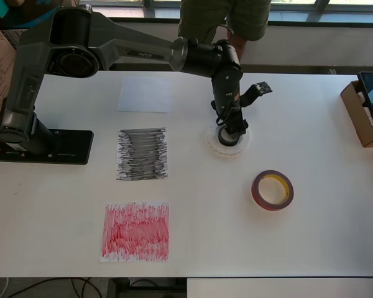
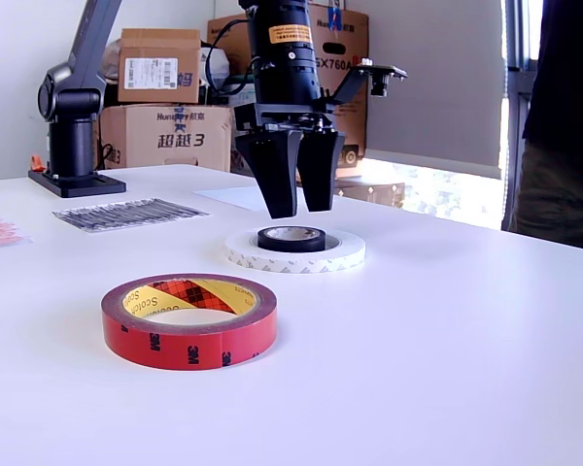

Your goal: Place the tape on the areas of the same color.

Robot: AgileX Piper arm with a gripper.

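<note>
**A:** Below the fingers [image 2: 298, 212], what sits there?

**B:** A small black roll [image 2: 291, 238], lying flat inside the hole of the wide white ring [image 2: 293, 251]. The fingers hang just above it, parted and holding nothing, tips not touching it.

**A:** How would it handle?

**B:** Light and stiff, I'd judge: a tight-wound, glossy ring with a hard core. The outer wall is boxed in by the white ring, so one finger in the core and one outside, or both spread inside it, looks the surer hold.

**A:** And the white one?

**B:** Thin, flat, matte, probably floppy-edged and hard to pinch off the surface [image 1: 311, 236].

**A:** Farther out?

**B:** The red roll [image 1: 272, 190], glossy, with a yellowish liner, lies well apart. Beyond the arm lie the paper patches: white [image 1: 146, 94], scribbled black [image 1: 142, 154], scribbled red [image 1: 135, 231].
</note>
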